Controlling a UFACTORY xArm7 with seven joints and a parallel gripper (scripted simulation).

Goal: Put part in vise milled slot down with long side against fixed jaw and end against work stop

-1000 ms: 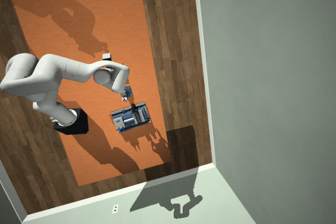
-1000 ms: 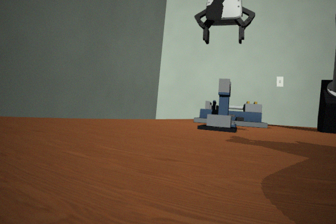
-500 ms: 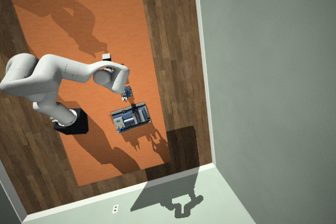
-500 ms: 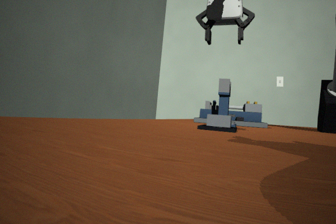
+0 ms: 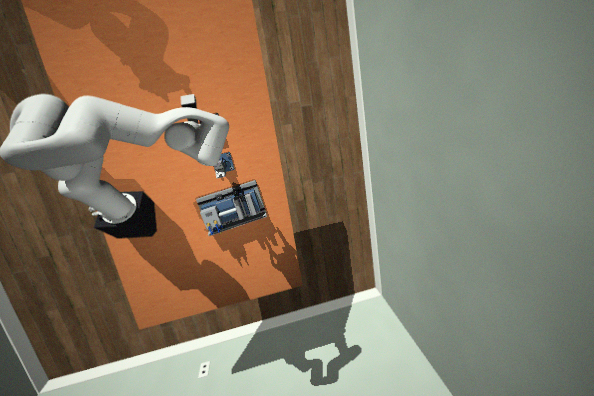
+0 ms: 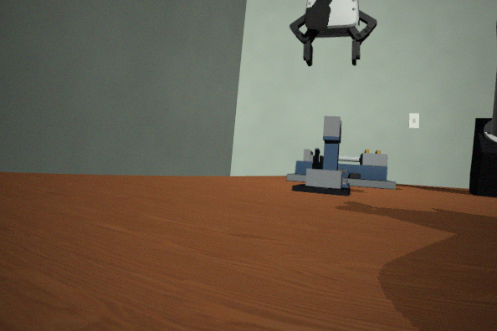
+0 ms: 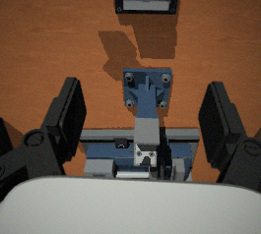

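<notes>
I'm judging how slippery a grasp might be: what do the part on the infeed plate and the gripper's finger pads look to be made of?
The part looks like bare metal: flat, even grey with a dull, matte face and crisp square edges, though painted plastic can't be ruled out. The finger pads of the open gripper look like black rubber or dark plastic: flat, matte, no shine.

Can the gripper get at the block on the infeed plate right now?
Probably yes. The gripper hangs open and empty overhead, and nothing covers the block on its infeed plate.
</notes>
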